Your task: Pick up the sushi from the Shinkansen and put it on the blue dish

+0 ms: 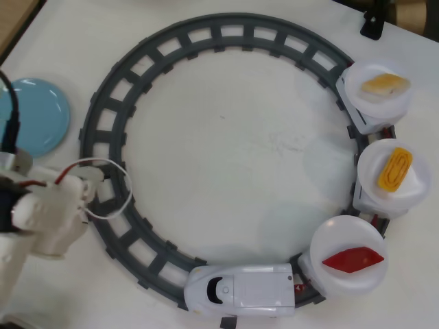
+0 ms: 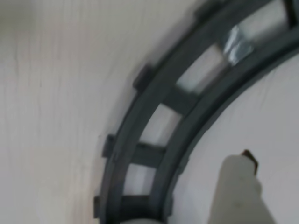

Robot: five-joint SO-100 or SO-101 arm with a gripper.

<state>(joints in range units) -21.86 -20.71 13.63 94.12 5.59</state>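
White table (image 1: 226,151), grey track (image 1: 110,116), unmarked Shinkansen (image 1: 240,289), red sushi (image 1: 352,260)

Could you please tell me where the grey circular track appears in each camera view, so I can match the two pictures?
Overhead view: the grey track forms a full ring filling most of the picture.
Wrist view: one blurred curved stretch of the track runs from top right to bottom centre.
Shared landmark: the track's cross-ties on the white table.

Overhead view looks straight down; wrist view, blurry, seemingly hugs the shared track (image 1: 110,110).
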